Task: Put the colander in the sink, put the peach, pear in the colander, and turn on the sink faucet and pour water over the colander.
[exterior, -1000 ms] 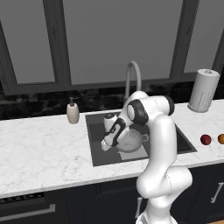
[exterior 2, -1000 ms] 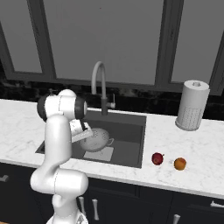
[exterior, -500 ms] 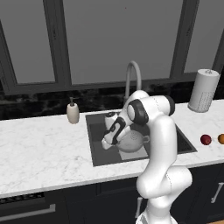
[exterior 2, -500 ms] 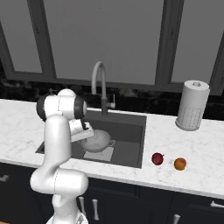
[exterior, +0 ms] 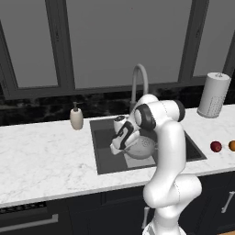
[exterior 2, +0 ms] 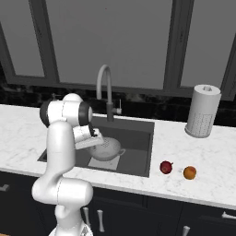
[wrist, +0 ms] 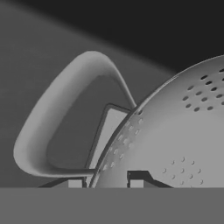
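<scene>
colander [exterior 2: 107,148] in sink [exterior 2: 138,138] — fruits on counter

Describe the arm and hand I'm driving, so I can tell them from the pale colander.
The arm is glossy white, built of rounded tubular links with dark bands at the joints. The hand is a white block bearing black markings, ending in two small dark finger tips.

White arm bent over the sink [exterior: 103,151], colander [exterior: 141,148] inside it, pear [exterior: 215,146] and peach [exterior: 232,145] on the counter [exterior: 41,156]
</scene>
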Tool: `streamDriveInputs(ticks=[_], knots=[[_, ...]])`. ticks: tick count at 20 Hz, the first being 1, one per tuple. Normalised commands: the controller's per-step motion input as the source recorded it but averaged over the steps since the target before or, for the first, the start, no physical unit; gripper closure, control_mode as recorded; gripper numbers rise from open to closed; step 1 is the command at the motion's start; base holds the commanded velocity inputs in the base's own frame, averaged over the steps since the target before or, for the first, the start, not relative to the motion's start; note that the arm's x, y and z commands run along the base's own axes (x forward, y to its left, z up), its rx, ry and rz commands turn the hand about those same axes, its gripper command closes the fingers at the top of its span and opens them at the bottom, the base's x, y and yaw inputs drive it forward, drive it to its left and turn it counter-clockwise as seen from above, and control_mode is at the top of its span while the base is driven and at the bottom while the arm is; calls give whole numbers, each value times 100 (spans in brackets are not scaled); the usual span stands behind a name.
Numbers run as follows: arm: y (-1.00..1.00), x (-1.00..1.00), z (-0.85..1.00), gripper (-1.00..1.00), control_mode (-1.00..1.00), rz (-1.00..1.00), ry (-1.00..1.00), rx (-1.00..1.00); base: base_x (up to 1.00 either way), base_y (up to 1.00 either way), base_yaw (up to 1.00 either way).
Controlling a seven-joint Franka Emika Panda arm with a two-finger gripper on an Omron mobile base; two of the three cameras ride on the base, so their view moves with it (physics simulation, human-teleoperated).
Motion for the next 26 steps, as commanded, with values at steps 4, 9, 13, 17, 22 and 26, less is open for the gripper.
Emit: streamDriveInputs(ticks=[4, 9, 13, 17, 22, 26], knots=[[-5, 0, -1, 100, -100, -5, 0, -2, 0, 0, 0], [-1, 0, 0, 100, -100, -3, 0, -1, 0, 0, 0], [-11, 0, 0, -100, -100, 0, 0, 0, 0, 0, 0], [0, 0, 0, -100, -100, 0, 0, 0, 0, 0, 0], [0, 0, 0, -100, -100, 0, 0, 0, 0, 0, 0], [0, 1, 0, -100, -100, 0, 0, 0, 0, 0, 0]])
